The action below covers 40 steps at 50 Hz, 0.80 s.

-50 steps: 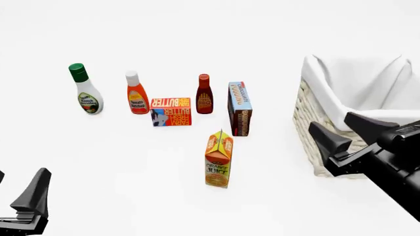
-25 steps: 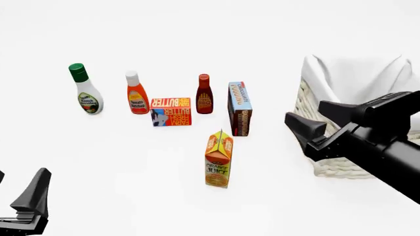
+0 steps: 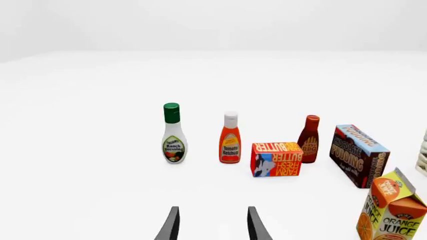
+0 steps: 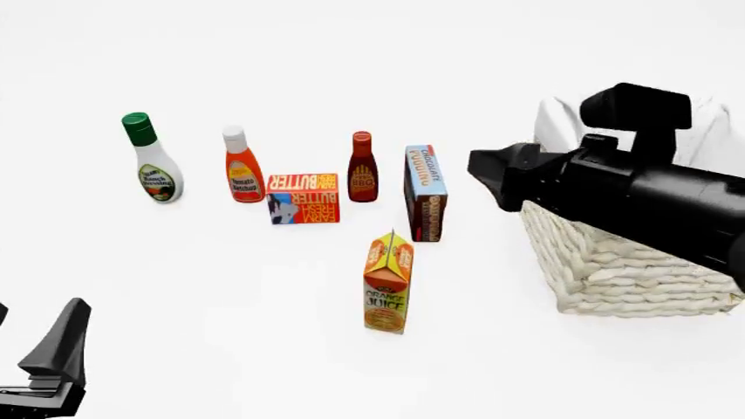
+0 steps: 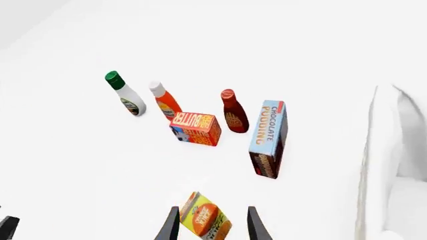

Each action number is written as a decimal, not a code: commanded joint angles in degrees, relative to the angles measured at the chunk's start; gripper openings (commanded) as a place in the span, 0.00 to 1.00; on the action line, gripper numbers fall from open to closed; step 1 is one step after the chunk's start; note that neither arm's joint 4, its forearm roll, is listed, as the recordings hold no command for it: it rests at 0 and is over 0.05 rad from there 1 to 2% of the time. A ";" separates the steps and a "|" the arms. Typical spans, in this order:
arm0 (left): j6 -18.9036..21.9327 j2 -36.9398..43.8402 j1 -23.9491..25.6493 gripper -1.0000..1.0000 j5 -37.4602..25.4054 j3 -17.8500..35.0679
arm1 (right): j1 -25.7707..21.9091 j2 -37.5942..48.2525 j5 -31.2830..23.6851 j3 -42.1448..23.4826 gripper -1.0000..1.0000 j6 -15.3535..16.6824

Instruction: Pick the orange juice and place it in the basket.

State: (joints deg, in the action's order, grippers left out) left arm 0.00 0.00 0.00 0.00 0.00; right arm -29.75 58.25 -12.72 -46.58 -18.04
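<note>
The right gripper [image 4: 495, 179] hovers with fingers spread, above the white table [image 4: 209, 288] between the chocolate pudding box [image 4: 425, 192] and the basket [image 4: 617, 262], holding nothing. The left gripper [image 3: 211, 226] is parted too, low at the near left corner. The cream wicker basket, cloth-lined, sits at the right edge. The orange juice carton [image 4: 388, 282], orange-yellow and gable-topped, stands upright near the table's middle. Plain white surroundings.

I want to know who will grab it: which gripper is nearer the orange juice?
The right gripper, raised beside the basket, up and to the right of the orange juice. The left gripper sits far to its left at the near edge.
</note>
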 commanded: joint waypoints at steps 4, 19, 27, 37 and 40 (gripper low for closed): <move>0.00 0.00 0.00 1.00 0.00 0.00 | 0.11 8.50 -5.26 -7.87 1.00 -7.27; 0.00 0.00 0.00 1.00 0.00 0.00 | 1.95 15.17 -8.67 -11.18 1.00 -10.11; 0.00 0.00 0.00 1.00 0.00 0.00 | -0.04 17.93 -10.45 -11.87 1.00 -13.11; 0.00 0.00 0.00 1.00 0.00 0.00 | -2.98 19.27 -9.14 -10.96 1.00 -15.94; 0.00 0.00 0.00 1.00 0.00 0.00 | -3.56 19.61 -8.48 -10.46 1.00 -17.04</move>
State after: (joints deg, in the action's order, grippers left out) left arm 0.00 0.00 0.00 0.00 0.00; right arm -31.11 76.06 -21.80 -57.49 -32.12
